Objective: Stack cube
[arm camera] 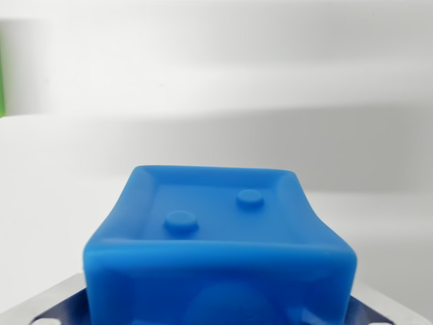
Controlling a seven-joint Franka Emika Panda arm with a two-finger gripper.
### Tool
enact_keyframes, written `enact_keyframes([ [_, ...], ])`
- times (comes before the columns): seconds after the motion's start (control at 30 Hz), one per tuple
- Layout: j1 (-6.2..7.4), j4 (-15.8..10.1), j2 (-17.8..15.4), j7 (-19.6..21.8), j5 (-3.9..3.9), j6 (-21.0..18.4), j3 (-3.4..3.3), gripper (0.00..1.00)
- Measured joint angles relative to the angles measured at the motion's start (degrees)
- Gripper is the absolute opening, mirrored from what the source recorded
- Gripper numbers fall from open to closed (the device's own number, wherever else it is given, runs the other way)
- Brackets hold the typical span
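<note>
A blue cube (220, 230) fills the lower middle of the wrist view, very close to the camera. Its top face has a raised rim and two small round studs. My gripper (220, 308) is shut on it. Only the grey metal fingers (51, 305) show, at the bottom left and bottom right corners, pressed against the cube's sides. The cube hides the fingertips and whatever lies under it. Only a thin edge of a second, green cube is in view.
Behind the cube lies a blurred white surface (216, 135) with soft grey shadow bands. A thin green strip (2, 74) shows at the wrist view's far left edge.
</note>
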Motion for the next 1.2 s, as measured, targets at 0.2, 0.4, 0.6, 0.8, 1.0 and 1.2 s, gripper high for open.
enact_keyframes([
  [0.2,0.88,1.1,-0.2,1.5,0.0,-1.3,0.41,0.0],
  [0.4,1.64,2.3,-0.3,3.0,0.0,-2.6,0.87,0.0],
  [0.6,2.35,3.4,-0.3,4.3,0.0,-3.7,1.27,0.0],
  [0.8,3.11,4.7,-0.3,5.7,0.0,-5.0,1.68,0.0],
  [1.0,3.88,6.0,-0.3,7.0,0.0,-6.3,1.99,0.0],
  [1.2,4.56,7.3,-0.3,8.3,0.0,-7.5,2.35,0.0],
])
